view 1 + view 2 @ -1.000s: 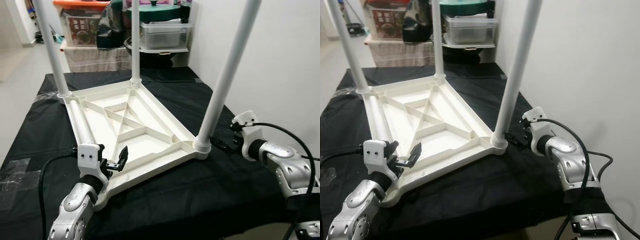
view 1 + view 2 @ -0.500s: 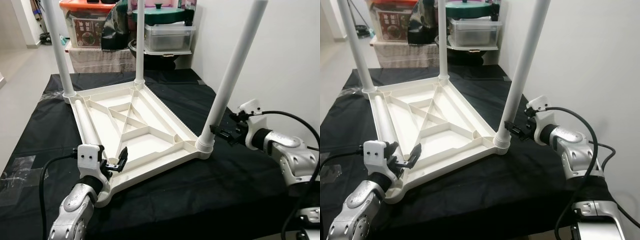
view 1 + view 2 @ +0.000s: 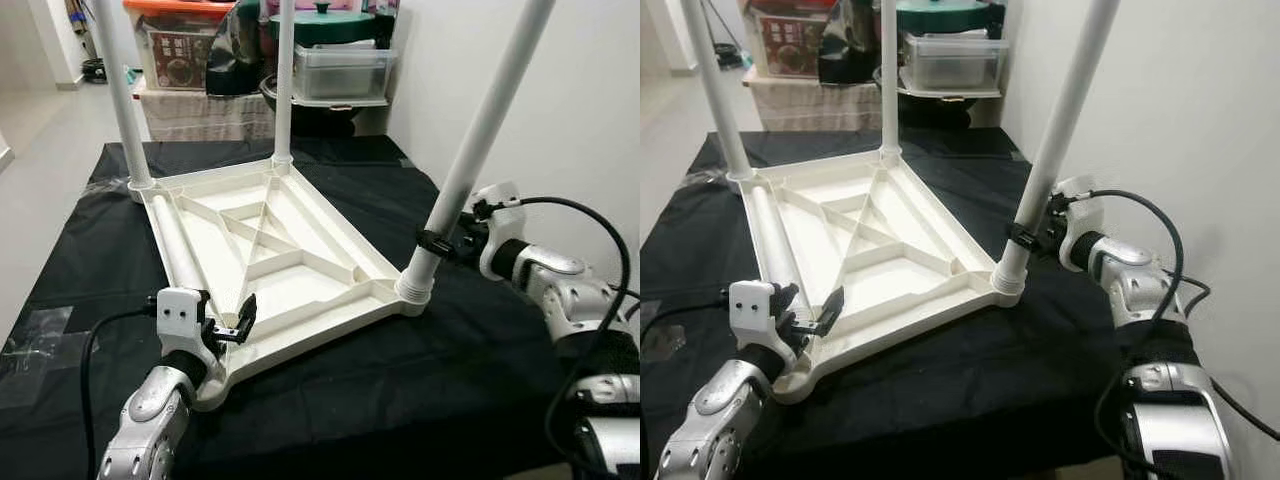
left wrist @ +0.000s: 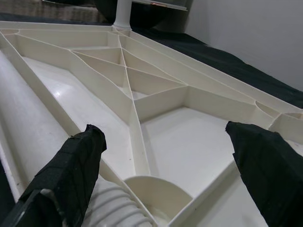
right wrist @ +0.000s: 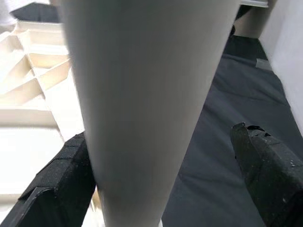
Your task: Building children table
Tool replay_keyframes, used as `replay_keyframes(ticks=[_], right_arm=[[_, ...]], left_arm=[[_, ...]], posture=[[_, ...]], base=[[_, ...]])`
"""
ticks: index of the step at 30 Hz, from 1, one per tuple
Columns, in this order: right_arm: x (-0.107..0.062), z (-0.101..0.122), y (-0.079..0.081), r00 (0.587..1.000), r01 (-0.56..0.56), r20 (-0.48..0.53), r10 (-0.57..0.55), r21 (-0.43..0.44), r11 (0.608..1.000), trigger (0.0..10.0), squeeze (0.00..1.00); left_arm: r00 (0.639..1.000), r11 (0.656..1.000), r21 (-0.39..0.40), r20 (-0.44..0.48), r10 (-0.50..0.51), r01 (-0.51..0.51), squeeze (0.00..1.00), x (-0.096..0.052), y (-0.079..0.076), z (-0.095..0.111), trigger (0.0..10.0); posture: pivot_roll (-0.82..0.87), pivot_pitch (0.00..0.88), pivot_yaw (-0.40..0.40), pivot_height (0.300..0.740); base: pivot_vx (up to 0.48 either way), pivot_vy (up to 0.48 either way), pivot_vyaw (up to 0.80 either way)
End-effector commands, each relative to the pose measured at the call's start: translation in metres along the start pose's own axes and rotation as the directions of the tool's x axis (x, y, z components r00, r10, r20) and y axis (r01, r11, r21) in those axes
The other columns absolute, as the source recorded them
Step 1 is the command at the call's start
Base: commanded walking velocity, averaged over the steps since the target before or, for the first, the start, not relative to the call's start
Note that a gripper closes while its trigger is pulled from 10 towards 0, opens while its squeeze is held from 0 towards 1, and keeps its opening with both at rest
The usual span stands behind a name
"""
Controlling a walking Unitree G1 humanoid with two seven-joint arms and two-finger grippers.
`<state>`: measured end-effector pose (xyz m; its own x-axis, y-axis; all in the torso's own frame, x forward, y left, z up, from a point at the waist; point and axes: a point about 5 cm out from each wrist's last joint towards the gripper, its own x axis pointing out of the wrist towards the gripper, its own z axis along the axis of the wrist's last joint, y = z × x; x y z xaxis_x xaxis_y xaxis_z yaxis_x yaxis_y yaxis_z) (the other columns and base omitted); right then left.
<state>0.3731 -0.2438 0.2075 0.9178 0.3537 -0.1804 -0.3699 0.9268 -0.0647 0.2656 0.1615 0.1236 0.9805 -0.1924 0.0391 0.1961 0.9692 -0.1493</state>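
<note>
Right wrist view: open right pincer [image 5: 161, 184] straddles table leg [image 5: 147, 94].

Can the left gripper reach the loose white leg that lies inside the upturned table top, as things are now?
Probably yes. The left gripper is open at the near corner of the table top, and the loose leg lies along the edge just beyond it, with nothing between them.

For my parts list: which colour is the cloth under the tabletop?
Black cloth, clearest in the left eye view.
</note>
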Motion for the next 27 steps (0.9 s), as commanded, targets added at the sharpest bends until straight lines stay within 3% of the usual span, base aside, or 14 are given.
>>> replay_keyframes(ticks=[1,8,9,10,12,13,23,24,25,26,27], right_arm=[[-0.002,0.001,-0.006,0.999,0.037,0.016,-0.037,0.006,0.999,10.0,0.00],[0.002,0.002,-0.010,0.999,0.035,0.019,-0.035,0.023,0.999,10.0,0.00],[0.003,0.002,-0.011,0.999,0.039,0.020,-0.040,0.032,0.999,5.1,0.00],[0.004,0.002,-0.012,0.999,0.041,0.025,-0.042,0.044,0.998,2.9,0.00],[0.005,0.003,-0.012,0.999,0.042,0.032,-0.044,0.055,0.998,2.9,0.00],[0.006,0.003,-0.011,0.998,0.043,0.042,-0.046,0.072,0.996,0.0,0.00],[0.012,-0.011,0.001,0.996,0.075,0.039,-0.083,0.180,0.981,0.0,0.00],[0.015,-0.017,0.002,0.975,0.216,-0.007,-0.221,0.235,0.948,0.0,0.00],[0.015,-0.017,0.002,0.975,0.216,-0.007,-0.221,0.235,0.948,0.0,0.00],[0.017,-0.021,0.003,0.948,0.316,-0.049,-0.315,0.266,0.911,0.0,0.00],[0.017,-0.030,0.006,0.886,0.462,-0.117,-0.449,0.323,0.826,0.0,0.00]], left_arm=[[1.000,1.000,0.003,-0.007,0.002,-0.002,0.00,0.000,0.000,-0.003,10.0],[1.000,1.000,0.003,-0.010,0.001,-0.001,0.00,0.000,0.000,-0.005,10.0],[1.000,1.000,0.003,-0.011,-0.001,0.001,0.00,0.000,-0.001,-0.005,10.0],[1.000,1.000,0.003,-0.011,-0.003,0.003,0.00,0.001,-0.001,-0.005,10.0],[1.000,1.000,0.003,-0.012,-0.005,0.005,0.00,0.001,-0.001,-0.006,10.0],[1.000,1.000,0.002,-0.012,-0.007,0.007,0.00,0.002,-0.002,-0.006,10.0],[1.000,1.000,0.004,-0.018,-0.015,0.016,0.00,0.002,-0.003,-0.007,10.0],[1.000,1.000,0.005,-0.020,-0.016,0.016,0.00,0.002,-0.003,-0.008,10.0],[1.000,1.000,0.005,-0.020,-0.016,0.016,0.00,0.002,-0.003,-0.008,10.0],[1.000,1.000,0.006,-0.020,-0.016,0.016,0.00,0.002,-0.002,-0.008,10.0],[1.000,1.000,0.005,-0.021,-0.016,0.016,0.00,0.002,-0.002,-0.009,10.0]], posture=[[0.00,0.000,-0.104,0.740],[0.00,0.000,-0.109,0.740],[0.00,0.000,-0.109,0.740],[0.00,0.000,-0.109,0.740],[0.00,0.000,-0.108,0.740],[0.00,0.000,-0.108,0.740],[0.00,0.000,-0.105,0.740],[0.00,0.000,-0.104,0.740],[0.00,0.000,-0.104,0.740],[0.00,0.000,-0.104,0.740],[0.00,0.000,-0.103,0.740]], base=[[0.000,0.000,0.00],[0.000,0.000,0.00],[0.000,0.000,0.00],[0.000,0.000,0.00],[0.000,0.000,0.00],[0.000,0.000,0.00],[0.000,0.000,0.00],[0.000,0.000,0.00],[0.000,0.000,0.00],[0.000,0.000,0.00],[0.000,0.000,0.00]])
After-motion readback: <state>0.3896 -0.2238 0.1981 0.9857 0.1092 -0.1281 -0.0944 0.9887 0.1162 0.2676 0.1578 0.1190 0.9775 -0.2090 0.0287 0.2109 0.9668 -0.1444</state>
